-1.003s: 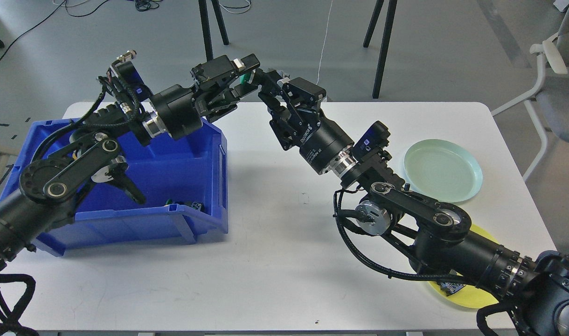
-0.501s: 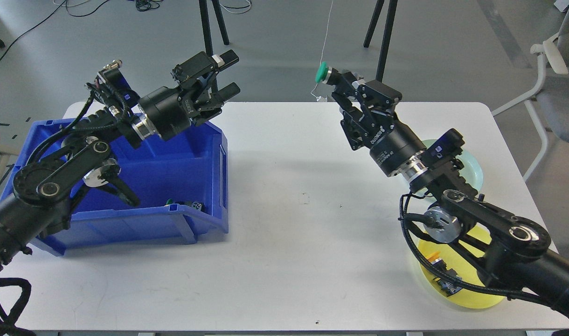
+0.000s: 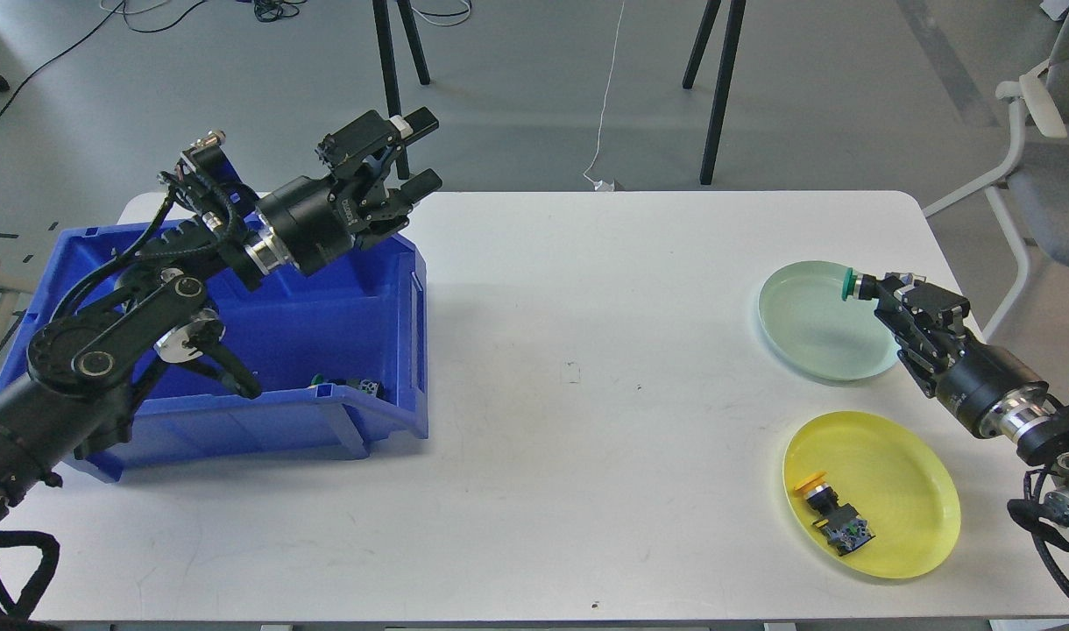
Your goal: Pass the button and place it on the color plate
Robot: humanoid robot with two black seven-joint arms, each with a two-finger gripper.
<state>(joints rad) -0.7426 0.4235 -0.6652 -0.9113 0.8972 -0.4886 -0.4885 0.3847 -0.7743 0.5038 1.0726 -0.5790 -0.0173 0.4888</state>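
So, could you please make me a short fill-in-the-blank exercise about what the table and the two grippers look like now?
1. The right gripper holds a button with a ____ cap over the pale green plate.
2. The yellow-capped button lies on the ____ plate.
3. The left gripper is open above the ____ bin.

Missing words: green; yellow; blue

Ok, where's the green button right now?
In the head view, the green button is held in the right gripper, at the far right rim of the pale green plate.
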